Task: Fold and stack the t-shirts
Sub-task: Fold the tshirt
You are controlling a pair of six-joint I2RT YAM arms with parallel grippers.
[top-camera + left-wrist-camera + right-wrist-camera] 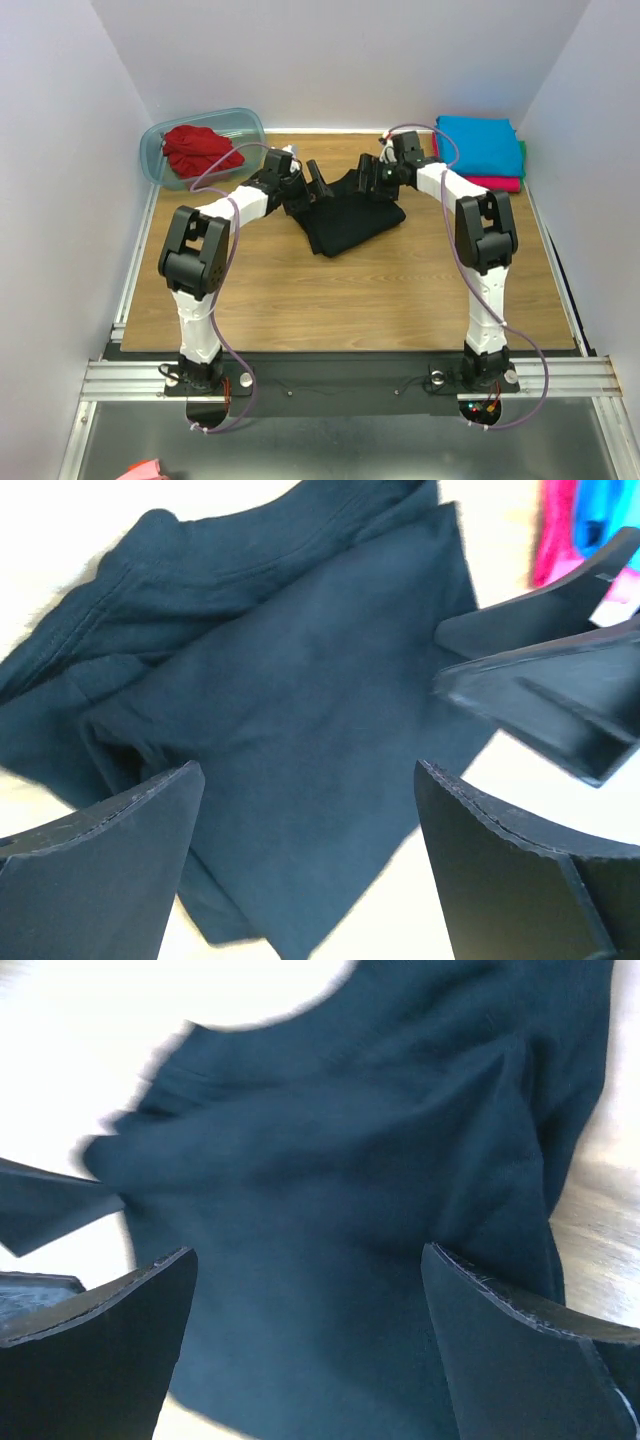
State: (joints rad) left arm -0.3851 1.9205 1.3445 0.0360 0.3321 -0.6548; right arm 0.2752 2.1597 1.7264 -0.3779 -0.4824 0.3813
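Far left corner: a translucent blue-grey plastic tub with the crumpled red t-shirt bunched inside it, right against the back wall.

Moving right, the left gripper hangs over the left end of the black t-shirt. Its 2 fingers are spread wide with nothing between them but shirt lying below. The black shirt is a partly folded, mostly flat bundle in the far middle of the wooden table. Its long axis runs roughly left to right between the 2 grippers, and 1 lobe pokes out toward the near edge. Can't tell which way the collar faces; the wrist views are blurry, though the left one shows a stitched band along the shirt's upper edge.

The right gripper sits over the shirt's right end, fingers also wide apart, gripping nothing. The 2 grippers are near each other: each shows up at the edge of the other's wrist view.

Far right corner: the folded turquoise blue t-shirt lies flat on top of the magenta pink t-shirt, whose edge peeks out on the near side, close to the table's right edge.

Room-wise, the whole near half of the table is bare wood, and there's a gap on both sides of the black shirt.
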